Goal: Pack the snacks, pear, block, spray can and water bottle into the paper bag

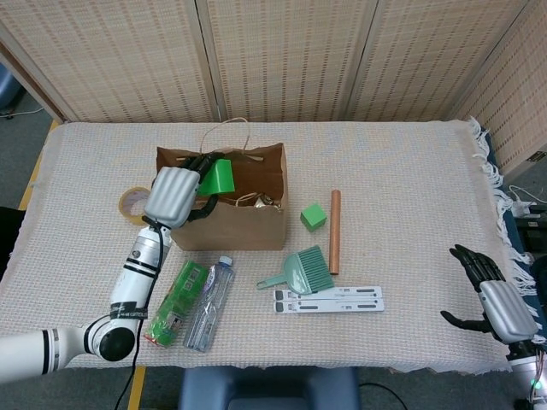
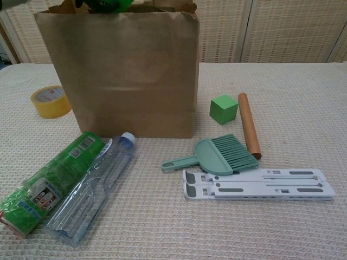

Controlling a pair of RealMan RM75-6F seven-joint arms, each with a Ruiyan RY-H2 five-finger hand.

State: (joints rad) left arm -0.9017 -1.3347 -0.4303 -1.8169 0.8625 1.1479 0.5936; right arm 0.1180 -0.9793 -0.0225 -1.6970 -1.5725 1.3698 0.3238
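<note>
Gripping a bright green block [image 1: 219, 177] above the open paper bag [image 1: 224, 224], the left hand [image 1: 174, 196] holds it tilted.

Yellow tape roll [image 1: 134, 205] lies w/ table's [image 1: 402, 171] left side. Green dustpan brush [image 1: 301, 272] sits btwn wooden rod [image 1: 335, 231] & white folding stand [image 1: 329, 299].

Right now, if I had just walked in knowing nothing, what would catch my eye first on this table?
Likely the left hand holding a bright green block over the open paper bag at the table's middle. Next, the green can and clear bottle lying side by side in front of the bag. The right hand waits at the table's near right corner, holding nothing.
</note>
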